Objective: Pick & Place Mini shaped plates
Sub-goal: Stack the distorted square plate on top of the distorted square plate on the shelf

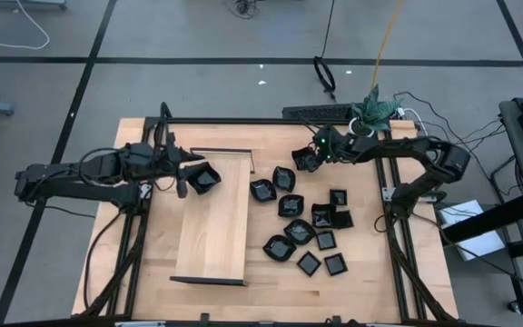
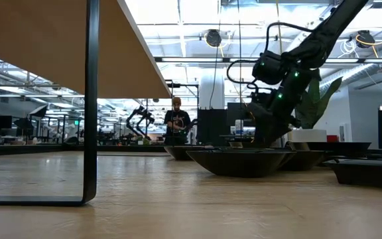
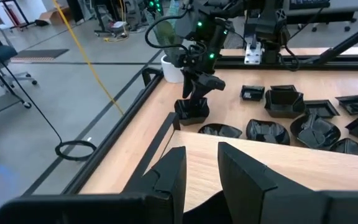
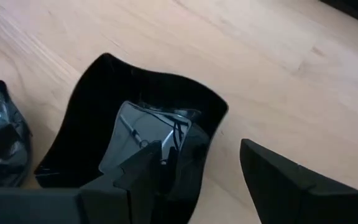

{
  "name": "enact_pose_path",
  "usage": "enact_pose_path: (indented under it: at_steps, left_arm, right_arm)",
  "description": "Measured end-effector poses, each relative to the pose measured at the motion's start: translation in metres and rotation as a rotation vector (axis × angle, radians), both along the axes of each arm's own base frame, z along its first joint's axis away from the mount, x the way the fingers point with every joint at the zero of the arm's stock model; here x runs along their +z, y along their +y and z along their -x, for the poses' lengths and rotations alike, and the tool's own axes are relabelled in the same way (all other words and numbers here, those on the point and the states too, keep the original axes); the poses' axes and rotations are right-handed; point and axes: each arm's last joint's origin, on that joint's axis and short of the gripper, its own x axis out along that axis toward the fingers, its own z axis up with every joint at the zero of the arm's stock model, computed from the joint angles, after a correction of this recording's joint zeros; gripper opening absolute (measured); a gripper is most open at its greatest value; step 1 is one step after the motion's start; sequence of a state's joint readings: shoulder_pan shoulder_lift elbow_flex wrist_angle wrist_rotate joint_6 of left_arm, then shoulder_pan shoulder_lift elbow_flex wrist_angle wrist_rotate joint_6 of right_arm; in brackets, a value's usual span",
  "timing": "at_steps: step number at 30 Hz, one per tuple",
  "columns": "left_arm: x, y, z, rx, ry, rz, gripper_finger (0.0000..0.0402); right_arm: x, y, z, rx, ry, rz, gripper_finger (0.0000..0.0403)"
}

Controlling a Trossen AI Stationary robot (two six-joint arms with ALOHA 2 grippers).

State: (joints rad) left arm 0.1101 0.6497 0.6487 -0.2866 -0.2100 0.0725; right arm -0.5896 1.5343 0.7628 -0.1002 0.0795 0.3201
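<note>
Two grippers are at work. Right gripper, at the back edge of the plate cluster, straddles one plate's rim, fingers apart; close squarely before lifting. Left gripper holds another plate above the wooden board.

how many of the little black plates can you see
About 13 mini plates: one in the left gripper over the wooden board, one at the right gripper, eleven clustered on the table beside the board. Overlaps may hide more.
</note>
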Motion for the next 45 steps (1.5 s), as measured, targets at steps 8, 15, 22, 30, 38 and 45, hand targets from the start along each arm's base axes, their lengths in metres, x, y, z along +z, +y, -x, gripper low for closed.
enact_pose_path:
  at_steps: [8,15,22,30,38,45]
  left_arm:
    - [-0.001,0.000,-0.001,0.001,0.004,0.002,0.0097]
    - [-0.001,0.000,-0.001,0.001,0.004,0.002,0.0097]
    - [-0.001,0.000,-0.001,0.007,-0.001,0.016,0.0098]
    - [0.001,0.002,-0.004,0.097,-0.074,0.150,0.0157]
    - [0.001,0.004,-0.040,0.046,-0.161,0.148,0.0261]
    - [-0.007,0.006,-0.088,-0.009,-0.291,0.055,0.0286]
  right_arm:
    - [0.000,0.000,0.001,0.015,0.013,0.005,0.0122]
    - [0.000,0.000,0.001,0.045,0.029,0.020,0.0028]
    - [0.005,0.000,-0.001,0.107,0.019,0.076,0.0003]
    - [0.061,0.015,0.000,0.105,-0.102,0.338,0.0000]
    - [0.135,0.068,-0.013,0.204,-0.445,0.763,0.0000]
    - [0.158,0.118,-0.036,0.306,-0.583,1.110,0.0000]
